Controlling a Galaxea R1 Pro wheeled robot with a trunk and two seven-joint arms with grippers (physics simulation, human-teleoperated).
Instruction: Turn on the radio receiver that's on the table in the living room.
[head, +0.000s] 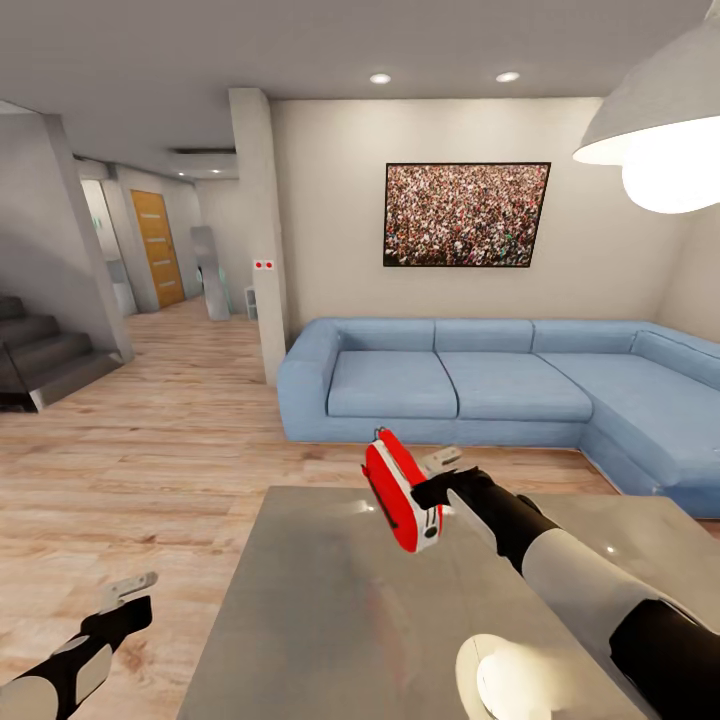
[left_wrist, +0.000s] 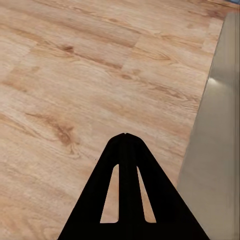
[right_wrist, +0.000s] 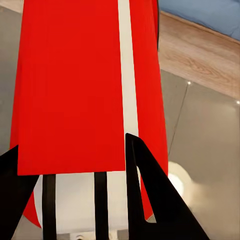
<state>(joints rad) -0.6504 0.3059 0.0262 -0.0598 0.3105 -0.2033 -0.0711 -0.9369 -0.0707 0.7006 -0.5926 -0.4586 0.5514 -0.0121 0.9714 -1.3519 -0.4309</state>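
Living room (head: 200, 440): light wood floor (head: 130, 470), long blue corner sofa (head: 500, 385) against the far wall, framed crowd picture (head: 466, 214) above it, white dome pendant lamp (head: 660, 130) at upper right. Low desk (head: 330, 620) in the foreground, glossy grey top catching lamp reflections. The radio receiver (head: 400, 490) is lifted off the desk, held in the air above its far part, tilted on edge — red body with white side band, thin handle at its upper end; dial visible, grille not visible from the head camera. In the right wrist view the radio (right_wrist: 75, 90) shows as a broad flat red face with a narrow white stripe running lengthwise and a white end section. Right gripper (head: 432, 492) reaches in from the right; its fingers (right_wrist: 150, 200) straddle the radio's lower end, pinching it. Left gripper (head: 130, 592) hangs low beside the desk's left edge, over bare floor — in the left wrist view its fingers (left_wrist: 125, 150) are pressed together, tips meeting, nothing between them.
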